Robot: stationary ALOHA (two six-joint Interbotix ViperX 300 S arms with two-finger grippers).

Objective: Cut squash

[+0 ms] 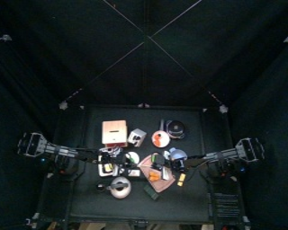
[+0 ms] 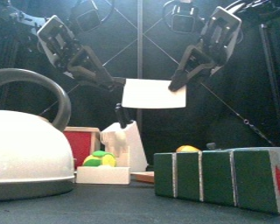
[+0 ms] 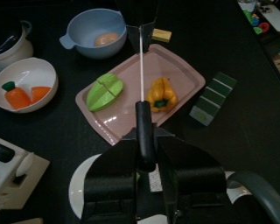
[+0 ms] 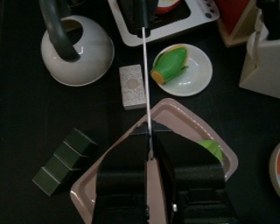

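Above the pink tray [image 3: 178,66] with your yellow squash [image 3: 163,91], both grippers, left [image 3: 143,166] and right [image 4: 149,166], are clamped on one knife [image 3: 143,52].

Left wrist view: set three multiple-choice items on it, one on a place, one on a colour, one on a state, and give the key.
1. Where does the yellow squash lie?
A. in the blue bowl
B. on the pink tray, beside the green piece
C. on the dark green block

2. What colour is the bowl that holds the carrot?
A. white
B. red
C. black

3. The left gripper has its fingers:
A. wide open and empty
B. shut on the black handle of the knife
C. out of view

Key: 1 B, the squash rests on the tray next to the green piece. 2 A, the rim is white. 3 B, the handle sits between the fingers.
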